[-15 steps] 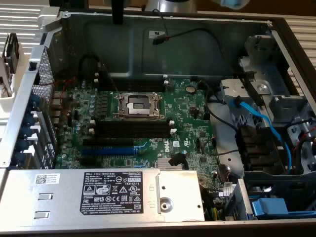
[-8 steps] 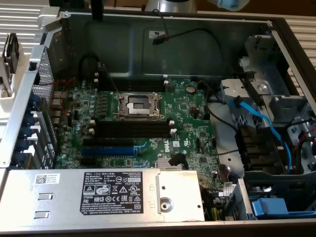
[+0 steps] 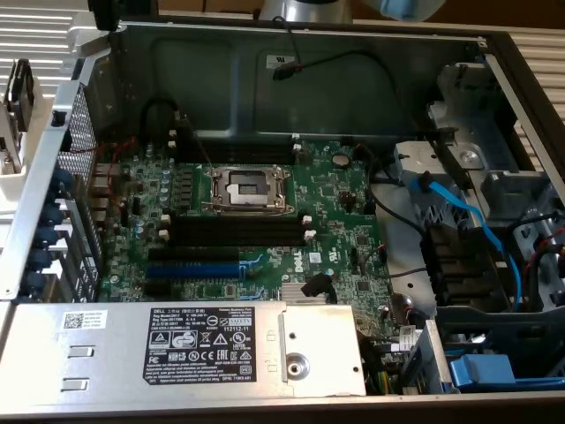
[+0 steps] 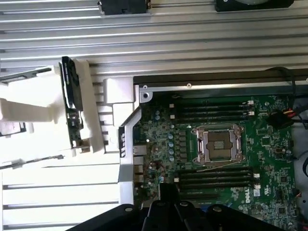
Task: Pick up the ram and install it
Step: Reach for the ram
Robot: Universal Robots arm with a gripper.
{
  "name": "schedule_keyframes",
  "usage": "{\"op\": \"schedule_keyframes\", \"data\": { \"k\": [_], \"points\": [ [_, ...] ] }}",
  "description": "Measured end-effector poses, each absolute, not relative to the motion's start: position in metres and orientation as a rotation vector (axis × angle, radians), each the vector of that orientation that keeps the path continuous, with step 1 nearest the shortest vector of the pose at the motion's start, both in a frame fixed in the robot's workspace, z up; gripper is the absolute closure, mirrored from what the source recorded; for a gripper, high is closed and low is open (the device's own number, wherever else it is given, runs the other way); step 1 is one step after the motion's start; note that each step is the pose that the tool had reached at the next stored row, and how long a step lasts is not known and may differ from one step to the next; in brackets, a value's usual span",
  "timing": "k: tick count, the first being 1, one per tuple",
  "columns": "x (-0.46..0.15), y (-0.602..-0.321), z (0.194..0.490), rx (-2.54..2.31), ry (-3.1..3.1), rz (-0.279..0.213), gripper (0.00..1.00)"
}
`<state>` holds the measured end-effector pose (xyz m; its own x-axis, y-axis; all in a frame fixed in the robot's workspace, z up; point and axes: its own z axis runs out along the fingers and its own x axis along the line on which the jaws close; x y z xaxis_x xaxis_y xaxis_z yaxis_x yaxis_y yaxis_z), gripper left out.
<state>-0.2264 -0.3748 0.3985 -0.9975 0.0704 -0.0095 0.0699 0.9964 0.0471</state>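
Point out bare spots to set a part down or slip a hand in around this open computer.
Free: the ribbed tabletop bordered by the case rim and the white holder carrying the ram; also the flat top of the power supply. Crowded: the motherboard throughout, and the drive corner with the blue cable at the exterior view's right.

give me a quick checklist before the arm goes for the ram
1. Ram standing in its white holder, outside the case: ok.
2. Gripper empty: ok, nothing held.
3. Gripper open for a grasp: not ok, it is shut.
4. Gripper at the ram: not ok, it is well apart from it.
5. Black memory slots free of sticks: ok, they look empty.
6. Slot latches open: cannot tell.
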Motion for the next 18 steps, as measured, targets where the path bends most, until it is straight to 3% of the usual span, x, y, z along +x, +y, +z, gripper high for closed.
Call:
{"op": "schedule_keyframes", "data": {
  "k": [18],
  "points": [
    [-0.298,-0.359,0.398,0.091,3.129,0.073,0.9]
  ]
}}
